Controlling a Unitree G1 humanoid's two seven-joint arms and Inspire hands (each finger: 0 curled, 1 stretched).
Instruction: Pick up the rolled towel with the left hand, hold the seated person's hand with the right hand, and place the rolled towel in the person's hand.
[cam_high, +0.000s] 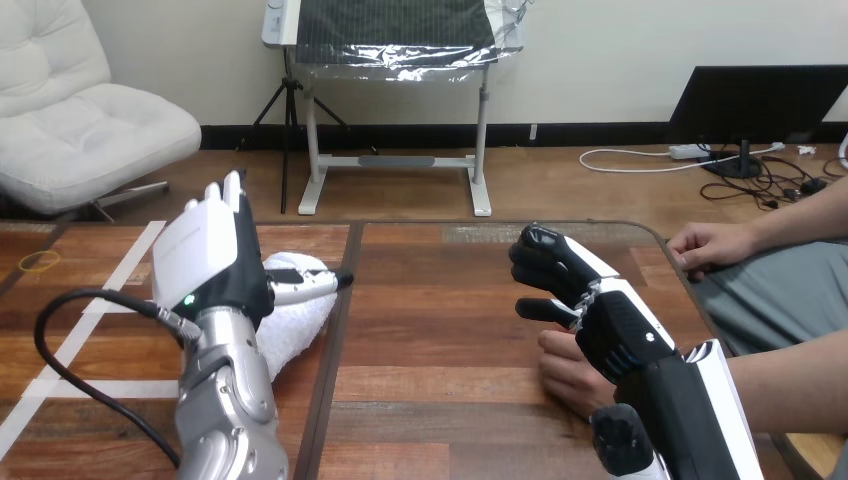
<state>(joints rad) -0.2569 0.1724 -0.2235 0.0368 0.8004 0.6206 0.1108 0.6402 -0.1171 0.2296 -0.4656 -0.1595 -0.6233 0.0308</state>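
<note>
The rolled towel (300, 325) lies on the table (440, 300), left of the seam that runs down its middle and about midway between the near and far edges. My left hand (210, 255) stands right against it, back toward the camera. Its fingers (233, 192) point straight up and are released, not clenched, while the thumb (305, 285) reaches across the towel's top. I read that as a hand set to wrap the roll, not a closed grasp. The palm and forearm cover the towel's left part, so I cannot tell how much of the palm touches it. Toward the right edge, my right hand (600, 315) hangs over the person's hand (565, 372), which rests on the wood. Its black fingers (540, 255) are curled inward on nothing I can see. It is placed there, I judge, to take that hand next. My wrist hides part of the person's hand, so I cannot say whether the two touch. The person's other hand (712, 245) rests at the far right corner, well apart.
</note>
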